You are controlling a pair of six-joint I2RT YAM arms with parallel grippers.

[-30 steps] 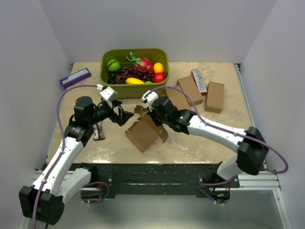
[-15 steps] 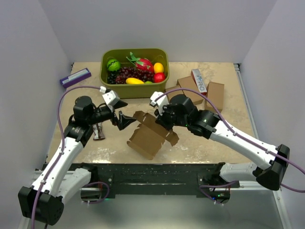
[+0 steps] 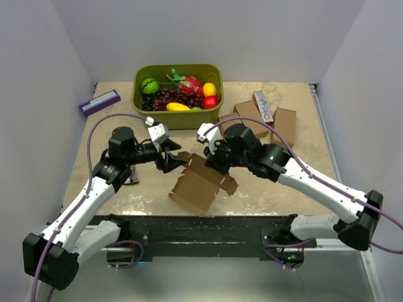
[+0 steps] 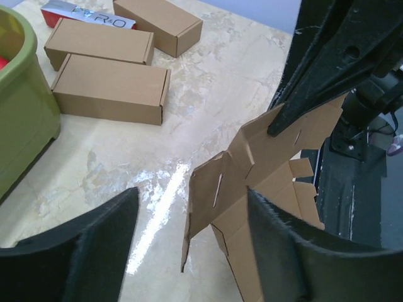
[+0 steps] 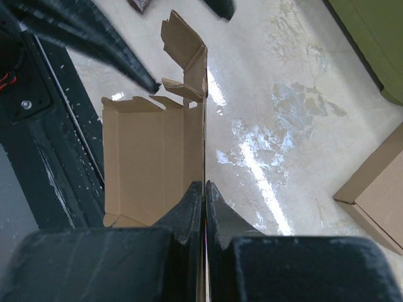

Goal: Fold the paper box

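Frankly, the whole job hangs on one thin pinch. The right pincer point(image 3: 213, 165) is clamped tight on the edge of a single panel of the paper box point(image 3: 196, 189). The box is held half-opened and tilted, well above the table point(image 3: 277, 189), towards the table's six o'clock edge. At the box's ten o'clock the left pincer point(image 3: 171, 161) stands wide with nothing in it. A loose end flap point(image 4: 211, 201) lies just ahead of its pads point(image 4: 94, 245); from the wrist view I can't quite tell whether that flap is already between them.

If the left pincer pushes the flap off its crease, the thin sheet could buckle or the slotted tabs could tear. A hard shove could slide the panel out of the right pincer's grip. It could also swing the box round its held edge and drop it flat. If the left pincer comes in too low, it passes under the flap instead of catching cardboard.
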